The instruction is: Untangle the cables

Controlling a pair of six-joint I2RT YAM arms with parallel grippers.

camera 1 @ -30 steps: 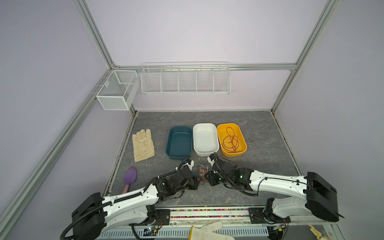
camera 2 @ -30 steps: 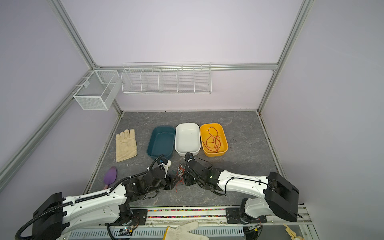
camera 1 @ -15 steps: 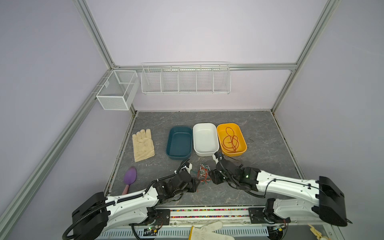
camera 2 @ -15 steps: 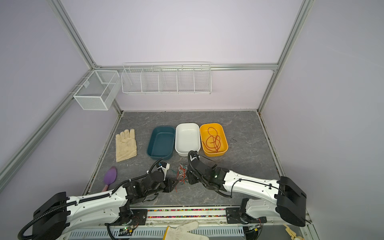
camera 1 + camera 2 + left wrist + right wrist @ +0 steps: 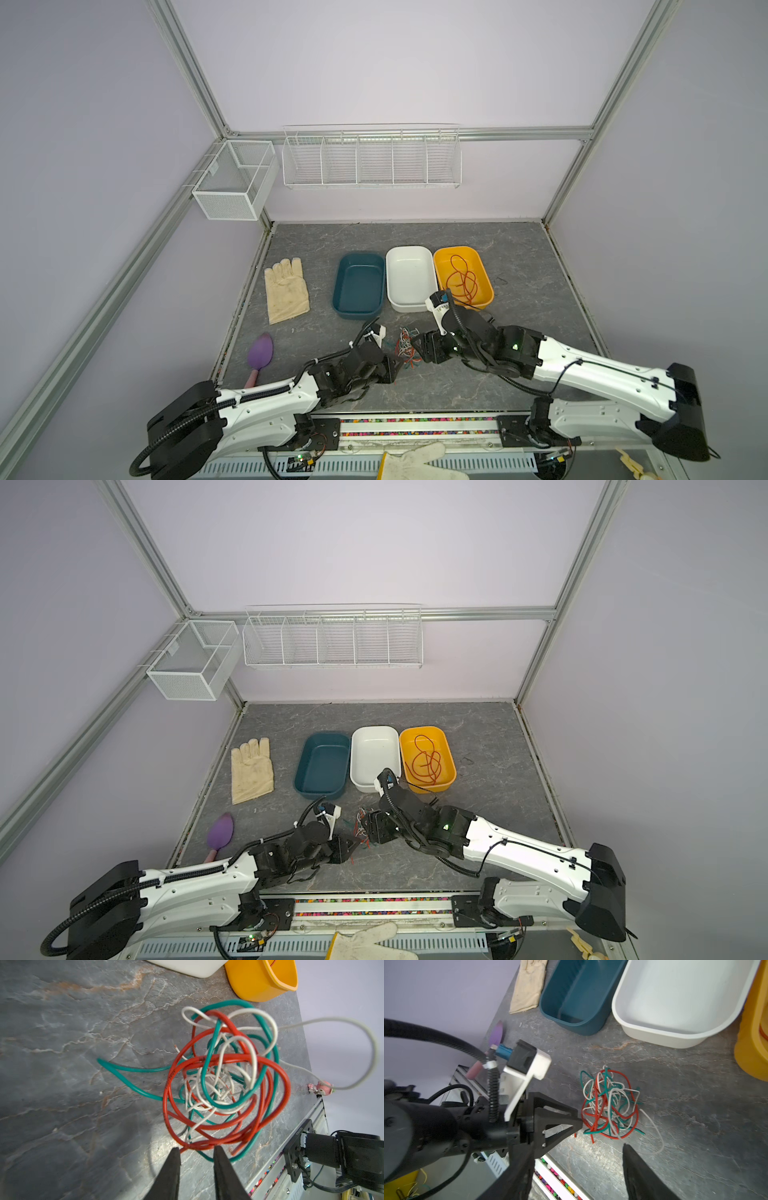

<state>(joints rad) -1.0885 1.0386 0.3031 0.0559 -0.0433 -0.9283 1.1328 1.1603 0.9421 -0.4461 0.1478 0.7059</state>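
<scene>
Cables (image 5: 405, 349) knotted on table (image 5: 519, 249), near side, between grippers. Left gripper (image 5: 196, 1148) narrow at red loop (image 5: 166, 1103) — grip unclear; right gripper (image 5: 575, 1159) wide, empty. Risk: pull could drag whole knot, tighten it. Left wrist view showed crossings — both top views showed red strand (image 5: 461, 276) in yellow bin (image 5: 489, 286).

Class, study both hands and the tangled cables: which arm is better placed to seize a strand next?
Probably the left. The left hand has its tips at the edge of the tangled cables, red loops just ahead of its narrow gap. The right hand stands wide open, the cables beyond its tips.
</scene>
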